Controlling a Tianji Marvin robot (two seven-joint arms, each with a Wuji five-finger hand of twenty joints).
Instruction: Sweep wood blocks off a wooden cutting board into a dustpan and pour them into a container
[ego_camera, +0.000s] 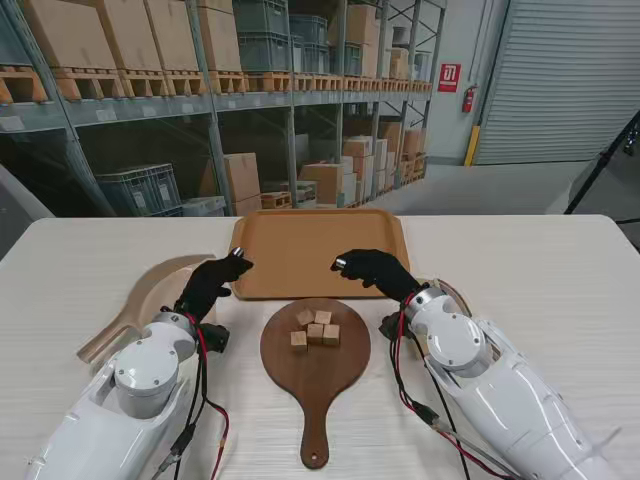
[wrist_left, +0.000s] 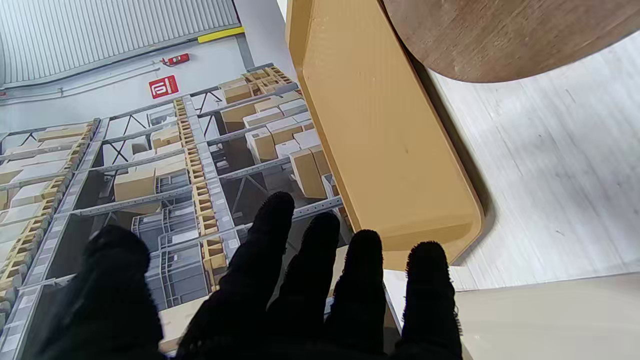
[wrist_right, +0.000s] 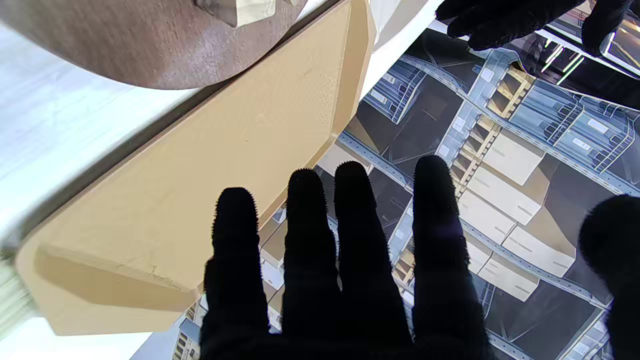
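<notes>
Step in hand: none of the sweeping looks begun; both hands hover over the near edge of the tray, so I judge this the start, before any tool is picked up
Wood blocks (ego_camera: 315, 329): five small cubes clustered on the far half of the round cutting board (ego_camera: 316, 375), touching or just beside one another, none off the board
Cutting board: dark round paddle lying flat between the two arms, its handle pointing toward me
Tray (ego_camera: 320, 250): tan, shallow, just beyond the board; likely the container for the pour, and nothing shows in it
Dustpan (ego_camera: 150, 295): pale scoop-shaped piece lying on the table to the left, beside the left forearm, untouched
Left hand (ego_camera: 212, 282): black-gloved, holding nothing; the wrist view shows its fingers (wrist_left: 320, 280) straight, side by side, thumb set well apart, over the tray's left near corner
Right hand (ego_camera: 376, 270): black-gloved, holding nothing, fingers (wrist_right: 350, 240) extended and slightly spread, thumb apart, over the tray's right near edge
Behind right wrist: a pale curved object peeks out, too hidden to name; possibly the sweeping tool
Next move, as I judge it: the left hand must come back and outward to grasp the dustpan and set its lip against the board's edge, so the blocks can be pushed in without scattering
</notes>
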